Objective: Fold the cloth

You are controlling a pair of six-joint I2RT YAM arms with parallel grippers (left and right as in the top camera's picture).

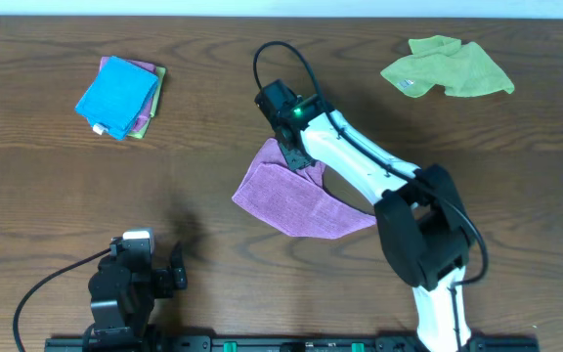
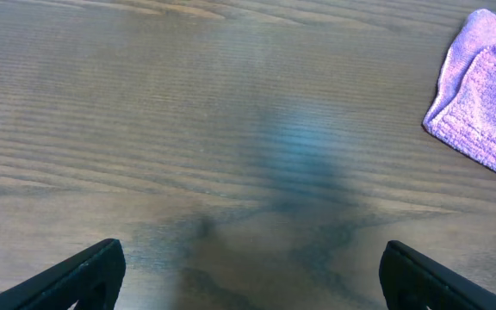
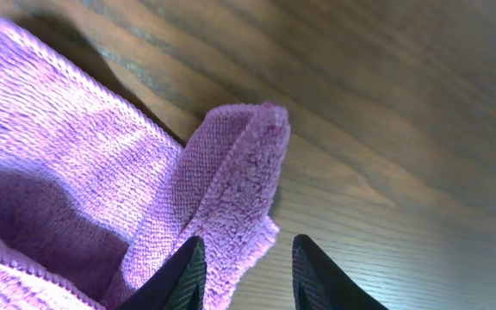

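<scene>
Tabletop [image 1: 47, 196] carries the cloth [image 1: 296, 200], purple, at centre, partly folded and flat but for its far corner. Right gripper [image 3: 244, 245] part open above that corner, the fold lying below its fingers. Left gripper [image 2: 252, 275] spread wide over bare wood at the near edge, well apart from the cloth.

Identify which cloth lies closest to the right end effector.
The purple cloth in the middle: the right end effector sits at its upturned corner, while the green cloth and the blue-topped stack lie far off.
</scene>
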